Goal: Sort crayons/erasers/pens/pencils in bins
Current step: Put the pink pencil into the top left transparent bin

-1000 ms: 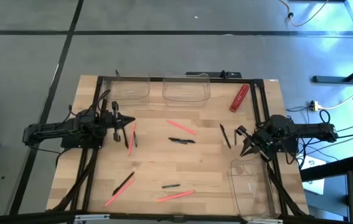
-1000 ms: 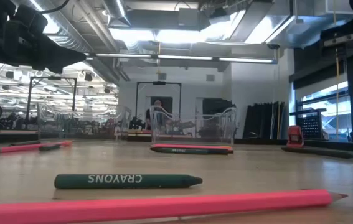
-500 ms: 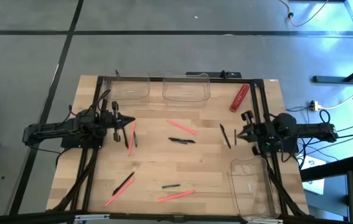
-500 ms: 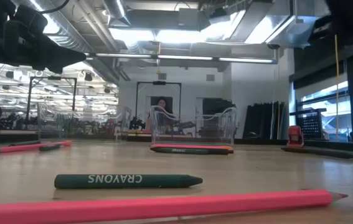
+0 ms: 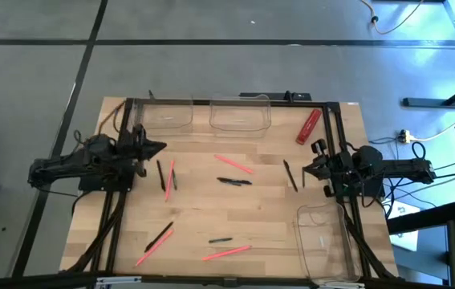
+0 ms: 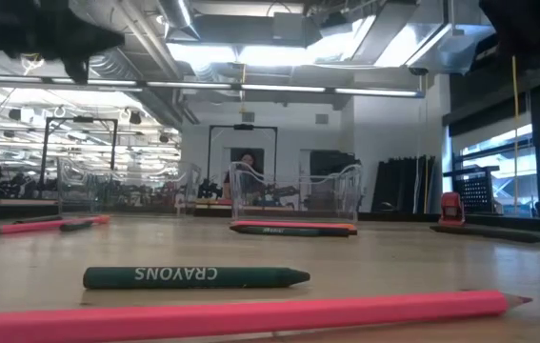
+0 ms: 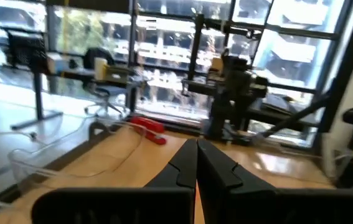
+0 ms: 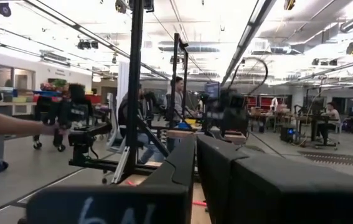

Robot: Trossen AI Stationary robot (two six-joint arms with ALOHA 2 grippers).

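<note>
- Hovering at the desk's [image 5: 323, 265] left edge, left end effector [image 5: 160, 146] clenched, holding nothing, fingers [image 7: 187, 169] pressed together in its wrist view.
- Right end effector [image 5: 308, 167] at the right edge, near one pen [image 5: 290, 174]; clenched, fingers [image 8: 185, 163] almost touching, nothing between them.
- Pens: one black stick [image 5: 160, 175] beside a pink-red pencil [image 5: 168, 179] just in front of the left end effector; another mid-desk [image 5: 234, 181]; another near the front left [image 5: 160, 236].
- Bins: two clear tubs at the far edge [image 5: 167, 116] [image 5: 241, 114], third at the front right corner [image 5: 323, 233]; all look empty.
- Green crayon [image 6: 193, 276] lies behind a pink-red pencil [image 6: 241, 316] in low view.
- Red object [image 5: 308, 126] at far right, apart from the bins.
</note>
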